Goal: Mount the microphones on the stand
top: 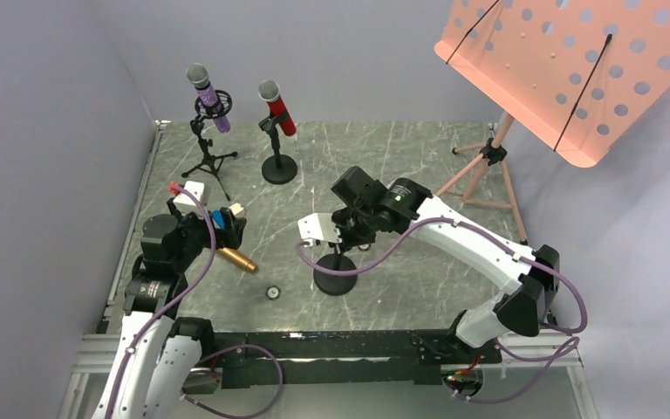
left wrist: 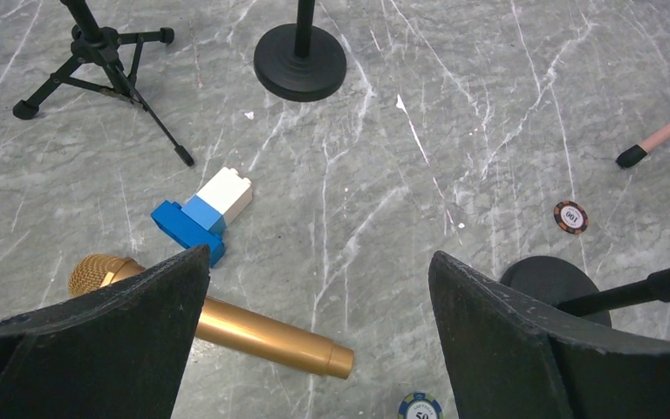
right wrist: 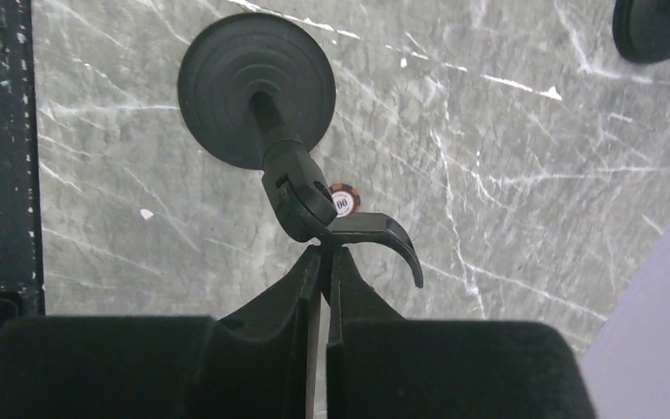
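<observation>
The gold microphone [left wrist: 244, 332] lies flat on the marble table, its mesh head behind my left finger [left wrist: 113, 340]. My left gripper [left wrist: 318, 257] hovers open well above it, with nothing between the fingers; from above, this gripper [top: 227, 223] sits over the gold microphone [top: 237, 259]. The purple microphone [top: 209, 98] sits in a tripod stand [top: 208, 157] at the back left. Beside it, the red microphone [top: 279, 112] sits in a round-base stand [top: 279, 166]. My right gripper [right wrist: 324, 253] is shut on the curved clip [right wrist: 375, 231] atop a third, empty stand [right wrist: 227, 78].
Blue and white toy blocks [left wrist: 205, 214] lie just beyond the gold microphone. Poker chips lie on the table: an orange chip [left wrist: 570, 216] and a blue chip [left wrist: 420, 408]. A pink music stand [top: 576, 70] on a tripod [top: 488, 175] fills the back right.
</observation>
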`<act>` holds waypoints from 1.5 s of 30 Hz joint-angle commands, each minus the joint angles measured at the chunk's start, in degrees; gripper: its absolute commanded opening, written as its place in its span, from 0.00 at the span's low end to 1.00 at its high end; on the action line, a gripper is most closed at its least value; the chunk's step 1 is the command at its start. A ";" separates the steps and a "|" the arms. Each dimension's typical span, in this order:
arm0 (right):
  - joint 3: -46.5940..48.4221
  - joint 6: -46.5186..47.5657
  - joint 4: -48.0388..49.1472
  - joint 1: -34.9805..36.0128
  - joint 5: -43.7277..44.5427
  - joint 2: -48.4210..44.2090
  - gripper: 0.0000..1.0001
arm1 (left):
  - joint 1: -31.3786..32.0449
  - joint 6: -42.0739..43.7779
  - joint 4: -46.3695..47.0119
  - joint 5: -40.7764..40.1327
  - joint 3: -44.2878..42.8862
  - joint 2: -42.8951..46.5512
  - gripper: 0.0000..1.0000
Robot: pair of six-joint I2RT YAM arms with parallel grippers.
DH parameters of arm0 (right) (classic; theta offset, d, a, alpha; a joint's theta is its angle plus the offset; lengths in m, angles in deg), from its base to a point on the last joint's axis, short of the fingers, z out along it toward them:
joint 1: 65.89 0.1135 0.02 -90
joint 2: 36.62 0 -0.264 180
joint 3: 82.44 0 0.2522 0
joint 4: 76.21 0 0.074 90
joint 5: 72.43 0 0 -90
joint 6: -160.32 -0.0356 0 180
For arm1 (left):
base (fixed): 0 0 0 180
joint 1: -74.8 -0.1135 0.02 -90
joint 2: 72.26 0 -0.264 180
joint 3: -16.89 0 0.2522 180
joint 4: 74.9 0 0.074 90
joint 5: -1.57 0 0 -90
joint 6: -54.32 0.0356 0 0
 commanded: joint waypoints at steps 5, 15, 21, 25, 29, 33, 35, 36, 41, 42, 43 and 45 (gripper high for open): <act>2.47 2.20 -2.61 1.59 -10.80 -2.62 0.50 | 0.03 0.65 3.13 2.34 0.31 0.39 0.99; 9.74 9.63 -14.59 -9.04 -28.26 -5.63 0.61 | 0.11 0.82 7.57 16.17 2.02 1.48 0.99; 1.45 12.71 -12.30 -22.76 -42.79 -15.22 0.64 | 5.99 -2.14 13.37 21.83 4.41 2.99 0.99; -21.23 1.10 10.88 -36.17 -51.89 -26.94 0.73 | 21.69 -4.13 17.49 16.49 7.92 3.92 0.99; -34.83 9.40 12.73 -42.93 -64.19 -28.47 0.80 | 37.62 -2.32 24.87 4.49 14.38 5.46 0.99; -39.96 11.41 15.27 -45.71 -66.42 -31.43 0.90 | 46.54 2.96 39.25 -5.81 24.26 2.97 0.99; -39.98 9.46 16.73 -46.62 -66.77 -31.73 0.90 | 49.05 5.39 47.25 -9.91 26.74 -3.84 0.99; -40.12 8.36 17.84 -46.87 -66.05 -32.17 0.90 | 49.86 5.86 52.51 -11.06 27.25 -7.58 0.99; -40.72 5.22 20.79 -47.63 -63.72 -33.34 0.90 | 51.43 9.63 75.30 -15.71 28.48 -26.31 0.99; -40.81 5.13 20.89 -47.86 -63.88 -33.55 0.90 | 51.43 10.53 78.77 -15.97 28.13 -30.42 0.99; -40.93 4.97 21.07 -48.04 -63.93 -33.77 0.90 | 51.43 11.08 82.85 -16.22 27.68 -34.43 0.99; -41.13 4.68 21.43 -48.28 -63.84 -34.01 0.90 | 51.43 11.15 89.89 -16.11 26.87 -41.17 0.99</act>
